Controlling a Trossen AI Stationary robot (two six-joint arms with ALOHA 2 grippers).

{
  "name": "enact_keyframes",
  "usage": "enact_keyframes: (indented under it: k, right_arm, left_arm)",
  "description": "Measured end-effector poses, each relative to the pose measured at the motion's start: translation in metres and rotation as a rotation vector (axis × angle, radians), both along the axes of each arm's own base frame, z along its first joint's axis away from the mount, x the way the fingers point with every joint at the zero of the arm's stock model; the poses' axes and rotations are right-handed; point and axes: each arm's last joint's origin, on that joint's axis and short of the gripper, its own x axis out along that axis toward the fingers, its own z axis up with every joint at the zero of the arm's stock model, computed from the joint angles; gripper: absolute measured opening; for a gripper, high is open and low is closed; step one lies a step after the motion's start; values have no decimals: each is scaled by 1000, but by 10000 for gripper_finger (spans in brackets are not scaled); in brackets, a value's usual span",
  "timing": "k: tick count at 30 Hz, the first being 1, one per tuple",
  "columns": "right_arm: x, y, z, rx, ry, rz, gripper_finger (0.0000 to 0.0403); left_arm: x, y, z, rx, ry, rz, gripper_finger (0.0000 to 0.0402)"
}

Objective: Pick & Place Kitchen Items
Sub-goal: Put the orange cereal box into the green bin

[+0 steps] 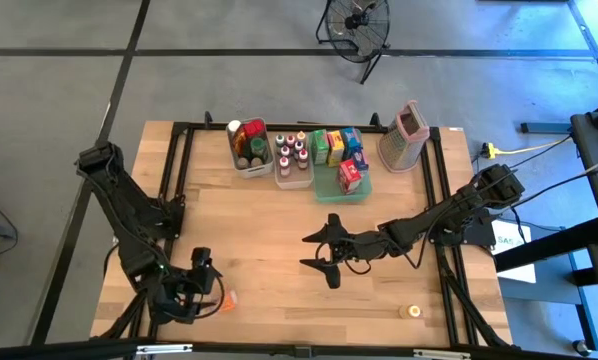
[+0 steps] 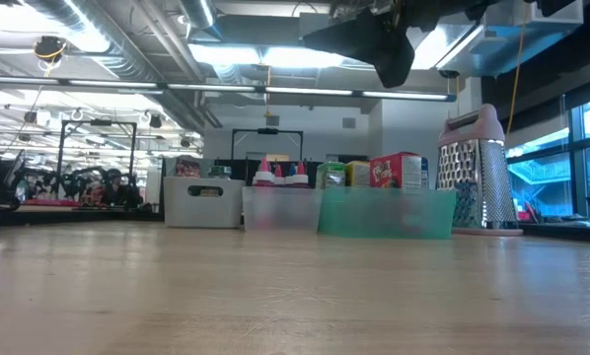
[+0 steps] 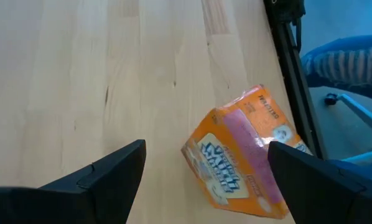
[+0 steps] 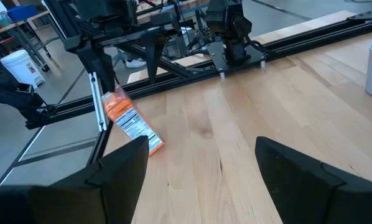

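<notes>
Left gripper: the left gripper [image 1: 201,285] hangs low at about 7 o'clock on the table [image 1: 269,215], its fingers spread wide with nothing between them.
Orange packet: an orange packet [image 3: 245,152] lies on the wood just beside that gripper, toward the 6 o'clock edge; in the left wrist view it sits tilted between the two dark fingers [image 3: 105,180] but apart from both.
Right gripper: the right gripper [image 1: 321,253] hovers over bare wood near the table's middle, a little toward 5 o'clock, jaws parted and empty.
Small jar: a little yellow-topped thing [image 1: 414,312], probably a small jar, stands alone at about 5 o'clock, well apart from both grippers.
Sorted items: along the 12 o'clock edge, bottles and jars [image 1: 249,142] fill a white bin [image 1: 249,168]; pink-capped spice bottles [image 1: 292,155] stand in a clear bin [image 1: 292,183] just beside it; coloured boxes [image 1: 337,146] sit in a green tray [image 1: 341,190] next over.
Grater: a metal box grater [image 1: 404,137] with a pink top stands at about 1 o'clock, just beside the tray.
Room: a floor fan [image 1: 357,25] stands beyond the table's 12 o'clock side.
</notes>
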Motion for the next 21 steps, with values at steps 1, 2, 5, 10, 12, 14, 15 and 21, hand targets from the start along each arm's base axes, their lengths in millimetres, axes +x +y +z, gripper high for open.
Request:
enact_keyframes:
  k: [1, 2, 5, 10, 12, 14, 15, 21]
  right_arm:
    - [0, 0, 0, 0, 0, 0, 298]
    - [0, 0, 0, 0, 0, -1, 298]
    - [0, 0, 0, -1, 0, -1, 298]
    - [0, 0, 0, -1, 0, -1, 298]
    - [0, 0, 0, -1, 1, -1, 298]
    - [0, 0, 0, -1, 1, -1, 298]
    - [0, 0, 0, -1, 1, -1, 298]
    - [0, 0, 0, -1, 0, -1, 298]
  left_arm:
    - [0, 0, 0, -9, 5, 6, 333]
    - [0, 0, 0, -19, 11, 11, 333]
    - [0, -1, 0, -36, 23, 16, 333]
    - [0, -1, 0, -39, 23, 18, 333]
    - [0, -1, 0, -48, 25, 30, 333]
    - [0, -1, 0, -56, 26, 38, 333]
    - [0, -1, -1, -57, 27, 43, 333]
    - [2, -5, -8, -48, 50, 54, 333]
